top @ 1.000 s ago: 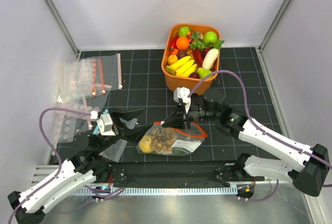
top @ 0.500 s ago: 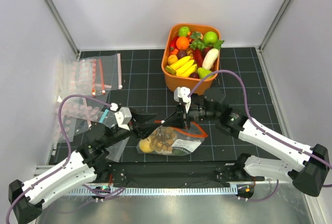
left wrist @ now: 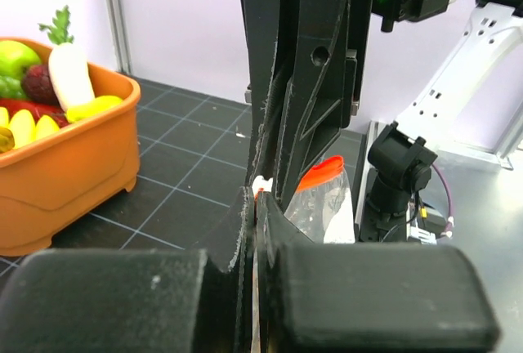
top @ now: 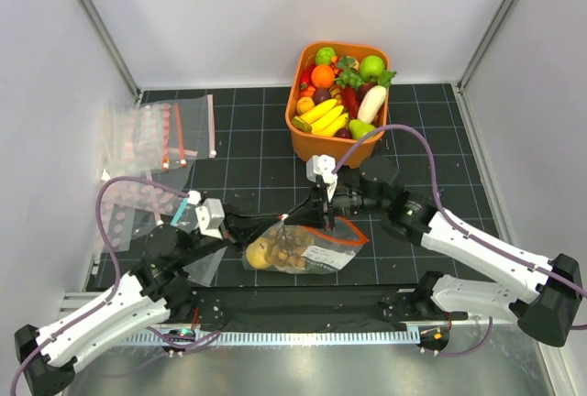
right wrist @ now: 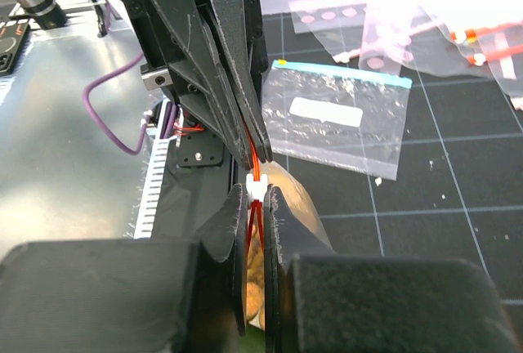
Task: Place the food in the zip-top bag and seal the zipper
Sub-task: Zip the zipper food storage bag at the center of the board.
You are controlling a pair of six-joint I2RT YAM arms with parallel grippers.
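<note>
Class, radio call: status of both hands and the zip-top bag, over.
Left hand, right hand shut on zipper, close together. Food inside bag. Spare bags lie apart.

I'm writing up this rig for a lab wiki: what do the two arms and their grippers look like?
The left arm and right arm have white shell links with black joints and black bases. A purple cable loops along each. The left gripper and right gripper have flat, black, scuffed fingers tapering to narrow tips, with a white camera housing at each wrist.
</note>
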